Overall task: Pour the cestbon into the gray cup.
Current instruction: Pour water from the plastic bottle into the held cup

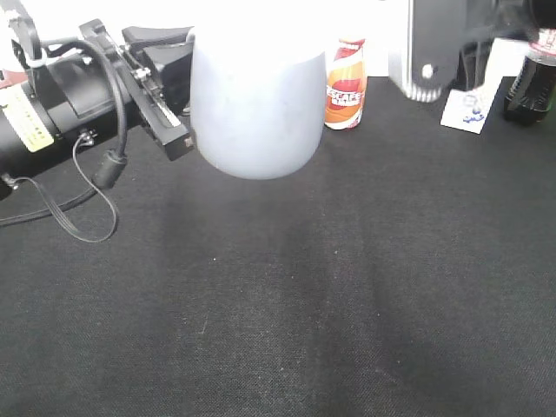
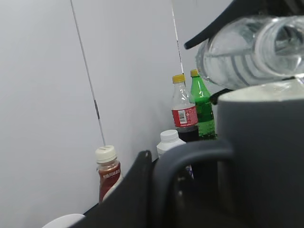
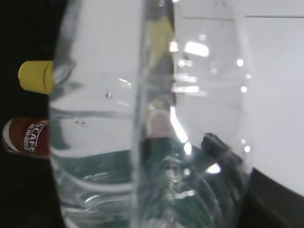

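Observation:
The gray cup (image 1: 256,104) hangs in the air above the black table, close to the exterior camera. My left gripper (image 1: 176,130) holds it from the left and is shut on its loop handle (image 2: 190,156). In the left wrist view the cup's dark wall (image 2: 266,156) fills the right side. The cestbon (image 2: 247,52) lies tilted just above the cup's rim, its mouth at the right. It is clear, with water inside. My right gripper (image 3: 190,175) is shut on the cestbon (image 3: 142,118), which fills the right wrist view, its green label low down.
A Nescafe bottle (image 1: 346,84) stands at the back of the black cloth (image 1: 304,304), with a cola bottle (image 1: 530,78) and a card at the back right. The left wrist view adds a green bottle (image 2: 202,104) and a white bottle (image 2: 170,142).

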Controlling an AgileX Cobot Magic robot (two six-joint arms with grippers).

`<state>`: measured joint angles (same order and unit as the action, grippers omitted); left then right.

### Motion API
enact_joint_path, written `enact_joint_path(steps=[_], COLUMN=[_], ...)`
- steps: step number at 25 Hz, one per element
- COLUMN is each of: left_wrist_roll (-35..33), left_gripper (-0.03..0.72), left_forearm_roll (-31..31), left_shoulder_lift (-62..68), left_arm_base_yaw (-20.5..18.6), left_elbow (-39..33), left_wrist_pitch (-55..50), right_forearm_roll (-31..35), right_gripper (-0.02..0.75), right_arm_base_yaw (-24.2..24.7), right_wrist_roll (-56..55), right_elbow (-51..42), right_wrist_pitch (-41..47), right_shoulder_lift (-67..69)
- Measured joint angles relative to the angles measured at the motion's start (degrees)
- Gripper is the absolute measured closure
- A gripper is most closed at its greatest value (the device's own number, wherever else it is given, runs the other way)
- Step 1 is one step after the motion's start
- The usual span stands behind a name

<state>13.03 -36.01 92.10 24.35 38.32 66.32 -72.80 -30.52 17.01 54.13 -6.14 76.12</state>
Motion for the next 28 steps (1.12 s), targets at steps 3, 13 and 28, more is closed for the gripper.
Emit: enact_joint_path(steps=[3,13,28], left_wrist_roll=[0.0,0.0,-0.05], left_gripper=[0.643,0.643,0.643], left_forearm_roll=[0.0,0.0,-0.34], left_shoulder_lift=[0.0,0.0,0.0], left_arm_base_yaw=[0.0,0.0,0.0], left_elbow=[0.0,0.0,0.0], left_wrist_pitch=[0.0,-0.07,-0.2], right_forearm_roll=[0.0,-0.11,4.87], right_gripper=[0.253,0.253,0.254], right_arm_base_yaw=[0.0,0.0,0.0], right_wrist_roll=[0.02,2.22,5.01], right_elbow=[1.06,1.06,1.06], right_wrist_pitch=[0.0,0.0,-1.39], right_shoulder_lift=[0.0,0.0,0.0])
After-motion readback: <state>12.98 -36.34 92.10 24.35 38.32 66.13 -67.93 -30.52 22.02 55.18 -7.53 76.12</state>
